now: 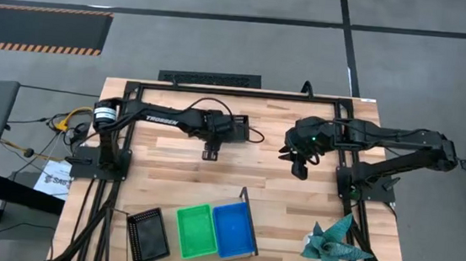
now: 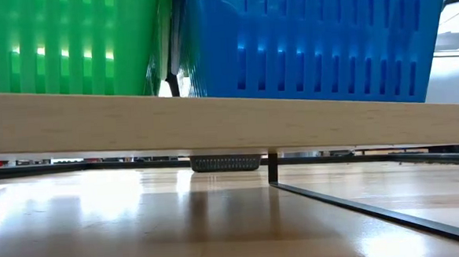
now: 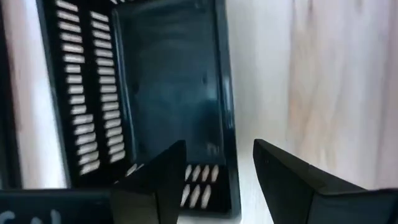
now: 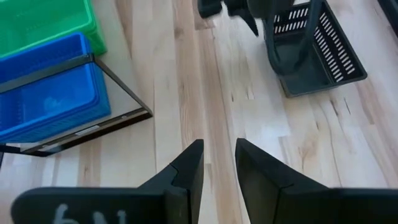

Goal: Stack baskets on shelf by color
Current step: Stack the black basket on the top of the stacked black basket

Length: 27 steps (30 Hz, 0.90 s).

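The left wrist view shows the left gripper (image 3: 216, 165) with its two dark fingers spread apart and nothing between them, poised over the rim of a black slotted plastic basket (image 3: 161, 81) that lies on the slatted light-wood tabletop (image 3: 323, 74). One finger sits above the basket's slotted end wall, the other over bare wood just beside it. In the high view this left gripper (image 1: 211, 153) hangs near the far middle of the table, with the same black basket (image 1: 235, 124) at the end of the left arm.

The right gripper (image 1: 299, 167) hovers well apart from it, over bare boards toward the right. In the right wrist view its fingers (image 4: 186, 165) stand a little apart, holding nothing, with plain tabletop showing in the gap.

At the near edge of the table lies the flat light-wood shelf (image 1: 249, 252) with its thin black metal upright. A bright green plastic basket (image 1: 197, 230) and a blue plastic basket (image 1: 234, 229) sit side by side on it, touching. Another black slotted basket (image 1: 148, 235) lies on the shelf just beside the green one. A teal folded-paper figure (image 1: 333, 243) rests near the right front corner.

In the low view the green and blue baskets fill the space above the shelf's edge.
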Motion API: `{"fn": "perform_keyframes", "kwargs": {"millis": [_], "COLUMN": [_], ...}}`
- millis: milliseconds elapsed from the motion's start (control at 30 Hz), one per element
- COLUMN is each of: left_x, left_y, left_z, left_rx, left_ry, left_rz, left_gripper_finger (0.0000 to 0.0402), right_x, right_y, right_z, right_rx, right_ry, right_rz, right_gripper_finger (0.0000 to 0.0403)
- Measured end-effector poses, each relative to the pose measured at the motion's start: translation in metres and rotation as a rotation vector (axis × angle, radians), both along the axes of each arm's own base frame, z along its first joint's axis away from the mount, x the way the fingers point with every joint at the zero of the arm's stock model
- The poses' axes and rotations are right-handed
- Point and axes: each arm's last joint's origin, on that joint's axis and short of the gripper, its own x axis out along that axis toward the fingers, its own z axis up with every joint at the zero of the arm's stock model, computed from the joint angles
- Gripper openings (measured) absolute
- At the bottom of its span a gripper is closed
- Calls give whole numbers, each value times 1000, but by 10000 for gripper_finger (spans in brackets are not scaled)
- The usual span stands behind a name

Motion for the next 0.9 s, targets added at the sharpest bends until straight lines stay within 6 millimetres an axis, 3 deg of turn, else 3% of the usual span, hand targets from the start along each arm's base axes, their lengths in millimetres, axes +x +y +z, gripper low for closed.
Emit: {"fn": "perform_keyframes", "kwargs": {"millis": [167, 400, 567, 700, 900], "left_x": [2, 7, 7, 13, 21], "left_y": [1, 1, -1, -13, -50], "left_z": [-10, -3, 1, 22, 73], "left_rx": [11, 18, -17, -40, 21], "left_ry": [26, -40, -103, -141, -170], "left_rz": [53, 141, 299, 384, 521], "left_gripper_finger": [155, 17, 3, 2, 1], "right_x": [0, 0, 0, 0, -1], "right_y": [2, 7, 12, 12, 13], "right_z": [0, 0, 0, -1, -1], "right_rx": [2, -1, 2, 12, 19], "right_ry": [3, 4, 5, 9, 16], "right_rz": [7, 2, -13, -23, -30], "right_gripper_finger": [118, 118, 118, 118, 118]}}
